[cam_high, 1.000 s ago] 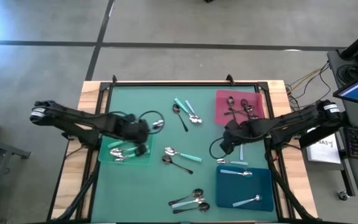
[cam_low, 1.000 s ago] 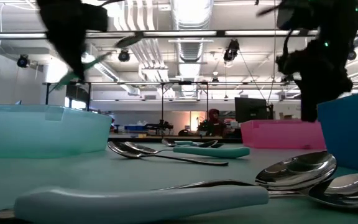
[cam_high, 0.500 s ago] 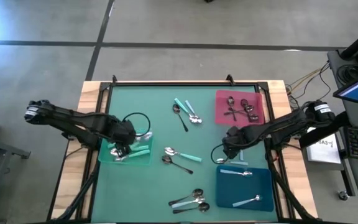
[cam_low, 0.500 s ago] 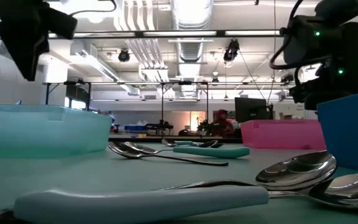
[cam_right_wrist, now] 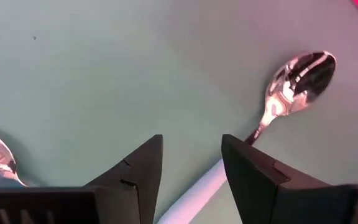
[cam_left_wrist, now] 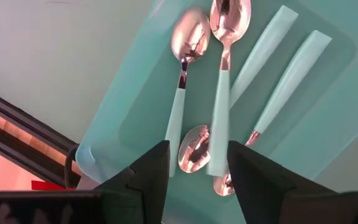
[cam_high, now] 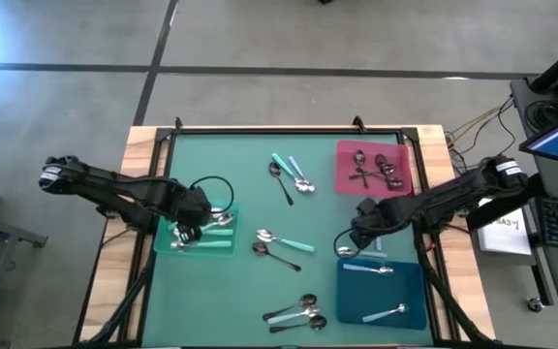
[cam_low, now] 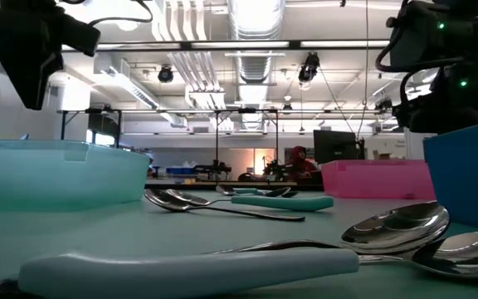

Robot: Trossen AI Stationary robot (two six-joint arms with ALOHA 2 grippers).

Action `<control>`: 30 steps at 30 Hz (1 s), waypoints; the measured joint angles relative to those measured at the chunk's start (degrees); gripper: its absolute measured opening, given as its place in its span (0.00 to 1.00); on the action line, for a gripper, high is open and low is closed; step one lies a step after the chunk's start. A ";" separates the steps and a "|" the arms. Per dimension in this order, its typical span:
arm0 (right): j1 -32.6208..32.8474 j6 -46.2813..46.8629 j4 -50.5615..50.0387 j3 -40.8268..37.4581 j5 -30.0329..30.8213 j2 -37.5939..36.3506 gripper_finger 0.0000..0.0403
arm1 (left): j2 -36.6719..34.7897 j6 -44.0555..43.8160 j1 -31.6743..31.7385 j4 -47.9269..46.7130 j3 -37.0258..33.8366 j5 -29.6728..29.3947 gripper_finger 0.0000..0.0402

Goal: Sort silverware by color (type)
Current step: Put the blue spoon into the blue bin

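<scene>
- No readable writing or brand marks on anything on the table [cam_high: 250,189]; the white sheet [cam_high: 500,231] off its right edge has print too small to read.
- Left pincer [cam_high: 188,233] hangs over the teal tray [cam_high: 223,247], fingers [cam_left_wrist: 146,180] apart, nothing between them.
- Left wrist view: four teal-handled spoons [cam_left_wrist: 222,81] lie in that tray, shiny metal bowls, pale mint handles, roughly side by side. High view shows them only as a small cluster.
- Right pincer [cam_high: 360,229] sits between the pink tray [cam_high: 345,174] and the blue tray [cam_high: 356,296], fingers spread, holding nothing.
- Right wrist view: a pale-handled spoon [cam_right_wrist: 272,112] lies on the table just ahead of the fingers, bowl up, handle running in under them.
- Pink tray holds dark spoons [cam_high: 376,167]; blue tray holds two pale blue spoons [cam_high: 368,269].
- Loose on the table: a group near the far middle [cam_high: 291,174], a pair mid-table [cam_high: 277,244], a group at the near edge [cam_high: 300,312].
- Low view only: the near-edge spoons [cam_low: 388,228] close up, and a person [cam_low: 299,160] far back in the room.
</scene>
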 joint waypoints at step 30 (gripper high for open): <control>2.50 2.56 3.22 -8.75 -2.33 -0.13 0.06 | -0.04 0.35 0.00 2.45 0.00 -7.30 0.36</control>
